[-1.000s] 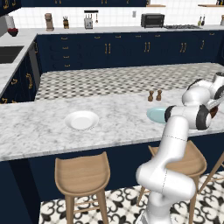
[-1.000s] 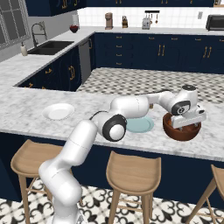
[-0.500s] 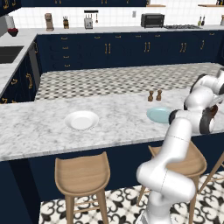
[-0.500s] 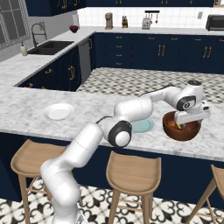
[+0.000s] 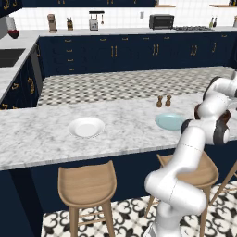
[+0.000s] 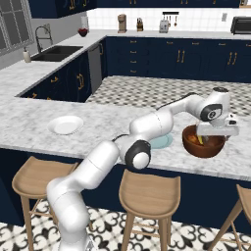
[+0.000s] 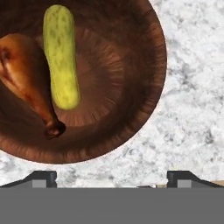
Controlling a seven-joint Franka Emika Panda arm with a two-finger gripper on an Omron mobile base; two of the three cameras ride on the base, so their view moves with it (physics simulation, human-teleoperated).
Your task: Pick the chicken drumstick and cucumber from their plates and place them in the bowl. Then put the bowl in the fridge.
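since the brown drumstick and stubby green cucumber sit loose in the deep reddish-brown wooden bowl, and the jaws hang wide open and empty, a skewed rim grab could tip it.

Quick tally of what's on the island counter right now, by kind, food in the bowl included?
Plates: 2, white and teal
Bowl: 1
Drumstick: 1, in the bowl
Cucumber: 1, in the bowl
Shakers: 2
Total: 7
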